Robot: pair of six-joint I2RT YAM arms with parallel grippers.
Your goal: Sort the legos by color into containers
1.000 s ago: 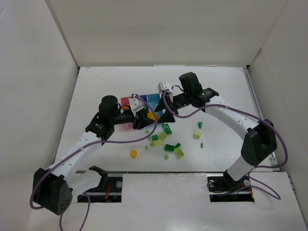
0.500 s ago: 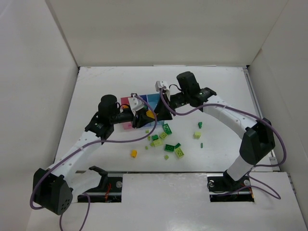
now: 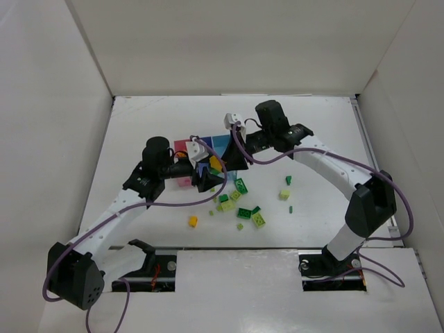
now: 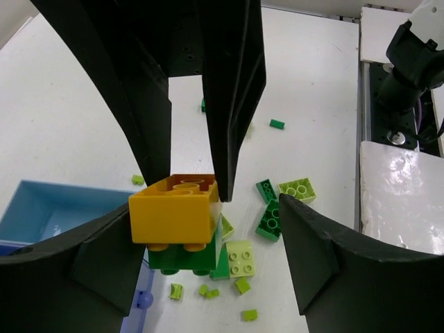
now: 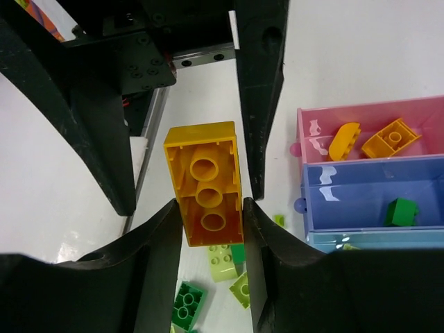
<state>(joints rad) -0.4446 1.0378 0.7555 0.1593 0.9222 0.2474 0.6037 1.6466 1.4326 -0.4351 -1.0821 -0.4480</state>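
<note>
- Here, the right gripper [image 5: 208,229] clamps the orange-yellow brick [image 5: 206,184] across its short width, with the long axis running along the fingers.
- The left gripper [image 4: 205,215] stands spread wide, pinching nothing.
- The pink bin [image 5: 309,132], holding orange pieces [image 5: 390,137], lies just beside the held brick, nearer the left arm.

You're looking at a glossy, smooth plastic orange-yellow brick [image 5: 206,184]. The fingers [image 5: 277,277] of the right gripper [image 5: 208,215] are matt black plastic. The pink bin [image 5: 433,139] and periwinkle bin [image 5: 340,205] are shiny, slightly translucent plastic. The table [image 3: 139,139] is smooth and white.
</note>
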